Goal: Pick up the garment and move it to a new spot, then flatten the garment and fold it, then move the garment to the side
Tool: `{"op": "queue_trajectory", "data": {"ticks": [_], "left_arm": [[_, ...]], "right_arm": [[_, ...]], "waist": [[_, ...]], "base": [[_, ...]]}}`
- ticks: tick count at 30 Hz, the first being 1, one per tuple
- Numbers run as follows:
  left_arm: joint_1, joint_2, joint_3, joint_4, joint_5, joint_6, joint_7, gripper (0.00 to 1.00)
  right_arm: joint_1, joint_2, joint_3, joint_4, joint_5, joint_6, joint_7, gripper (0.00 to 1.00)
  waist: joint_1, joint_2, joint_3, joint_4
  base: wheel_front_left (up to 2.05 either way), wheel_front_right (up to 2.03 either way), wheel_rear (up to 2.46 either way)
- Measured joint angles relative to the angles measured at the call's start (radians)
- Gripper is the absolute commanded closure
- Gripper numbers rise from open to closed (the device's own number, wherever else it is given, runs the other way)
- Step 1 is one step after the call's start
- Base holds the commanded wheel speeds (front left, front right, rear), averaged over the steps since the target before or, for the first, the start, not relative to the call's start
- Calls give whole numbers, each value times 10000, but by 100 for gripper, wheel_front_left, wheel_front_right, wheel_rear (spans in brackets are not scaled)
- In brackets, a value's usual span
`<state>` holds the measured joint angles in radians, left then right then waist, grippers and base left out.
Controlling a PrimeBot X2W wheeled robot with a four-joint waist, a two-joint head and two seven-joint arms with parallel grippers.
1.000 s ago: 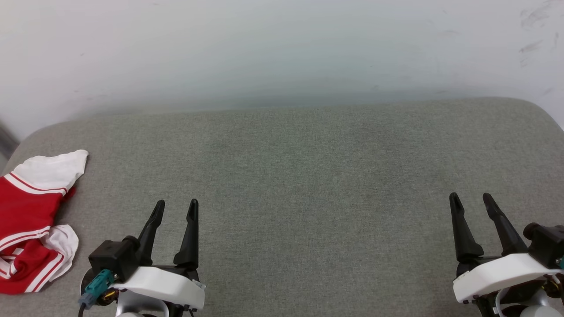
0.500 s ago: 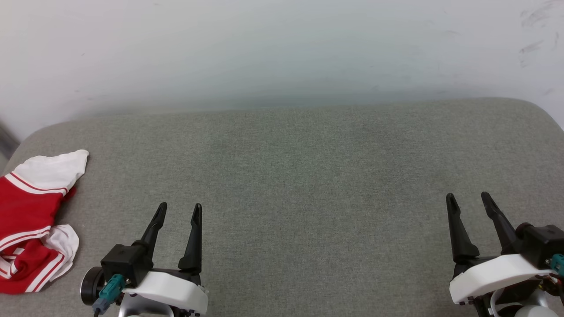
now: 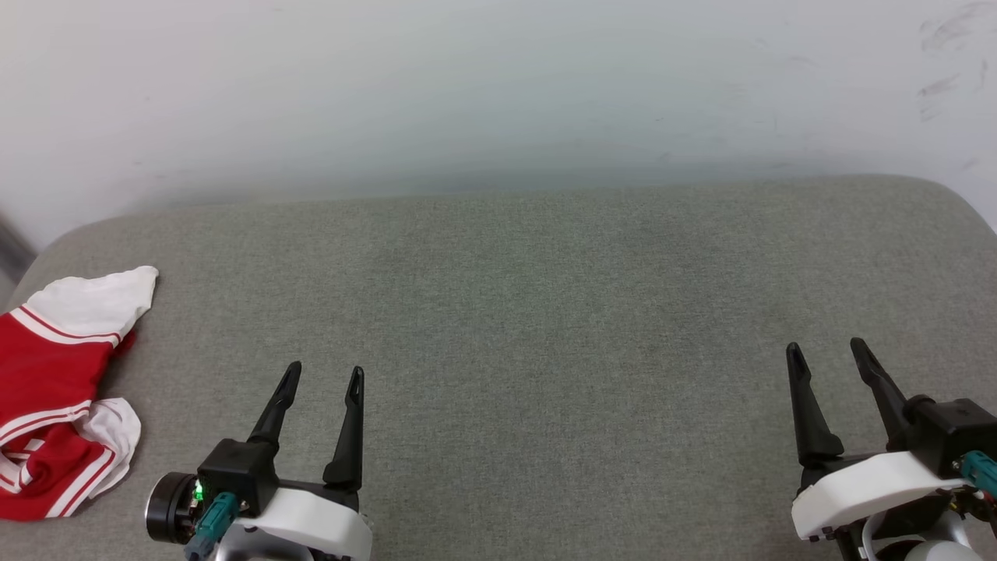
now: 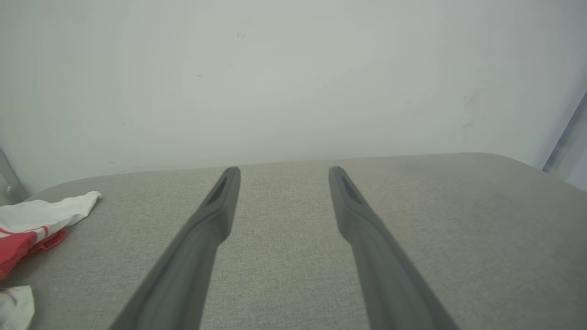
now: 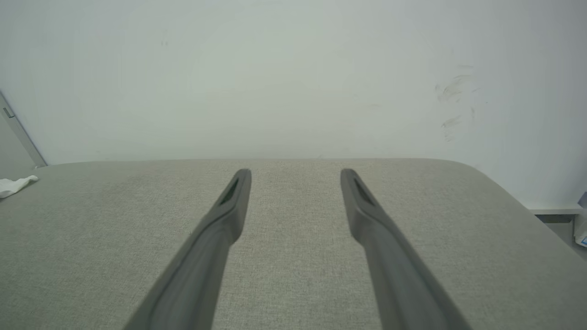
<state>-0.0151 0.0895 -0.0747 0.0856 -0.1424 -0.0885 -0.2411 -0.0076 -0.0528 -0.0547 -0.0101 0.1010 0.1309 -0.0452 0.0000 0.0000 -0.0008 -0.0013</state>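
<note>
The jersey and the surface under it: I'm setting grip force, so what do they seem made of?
Jersey: probably thin, matte cloth; it lies crumpled in limp folds. Surface: likely grey woven upholstery; fine weave shows, corners rounded.

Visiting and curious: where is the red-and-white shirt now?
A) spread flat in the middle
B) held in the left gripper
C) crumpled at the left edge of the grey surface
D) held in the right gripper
C: the garment lies crumpled at the left edge of the grey surface; left gripper and right gripper are open.
</note>
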Motion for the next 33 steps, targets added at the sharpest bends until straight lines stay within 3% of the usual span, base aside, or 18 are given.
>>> {"op": "queue_trajectory", "data": {"ticks": [21,33], "left_arm": [[12,-228,238,314,476,-261,-219,0],[-136,-309,562,468,431,-255,-219,0]], "right_arm": [[-14,6,8,280,-251,0,-255,0],[-12,8,341,102,-353,0,-232,0]], "waist": [[0,0,-47,151],[0,0,23,1303]], "base": [[0,0,0],[0,0,0]]}}
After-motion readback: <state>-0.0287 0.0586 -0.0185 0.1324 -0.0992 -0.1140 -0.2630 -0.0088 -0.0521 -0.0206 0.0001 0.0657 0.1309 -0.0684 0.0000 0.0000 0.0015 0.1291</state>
